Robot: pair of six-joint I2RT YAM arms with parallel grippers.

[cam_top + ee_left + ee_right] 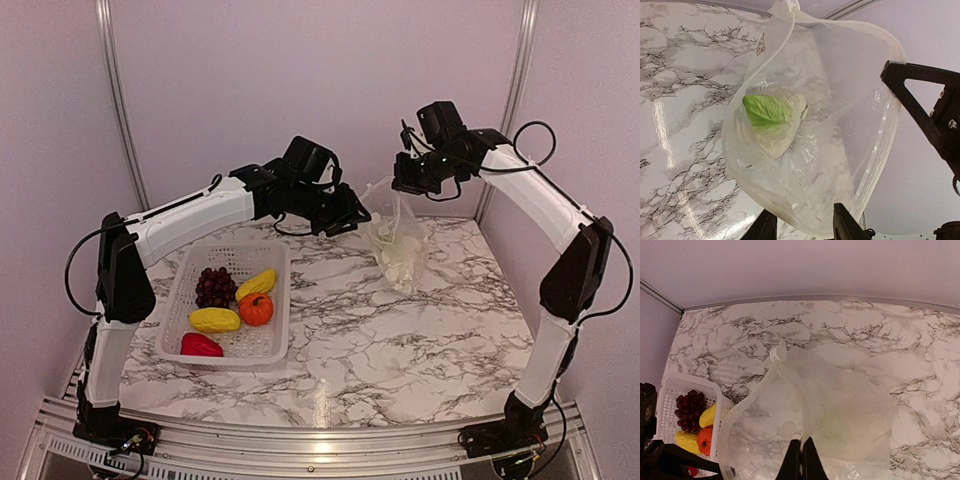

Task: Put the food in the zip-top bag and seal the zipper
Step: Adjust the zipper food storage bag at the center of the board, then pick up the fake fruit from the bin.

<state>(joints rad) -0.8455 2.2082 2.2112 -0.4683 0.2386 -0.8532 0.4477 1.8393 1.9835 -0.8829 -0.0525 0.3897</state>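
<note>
The zip-top bag [400, 248] hangs over the table's back right with its mouth held open. My right gripper [407, 186] is shut on the mouth edge; in the right wrist view its fingers [801, 457] pinch the zipper strip [790, 377]. The pale white-green vegetable [771, 116] lies inside the bag [830, 165]. My left gripper [345, 217] is open just left of the bag's mouth, and its fingers [844, 225] stand apart beside the rim [885, 135]. Grapes [213, 286], two yellow pieces [257, 283], an orange fruit [256, 309] and a red pepper [200, 345] lie in the basket.
The white perforated basket [285, 300] stands at the table's left and also shows in the right wrist view [670, 390]. Metal frame posts rise at the back corners. The marble table [380, 340] has a metal rail along its near edge.
</note>
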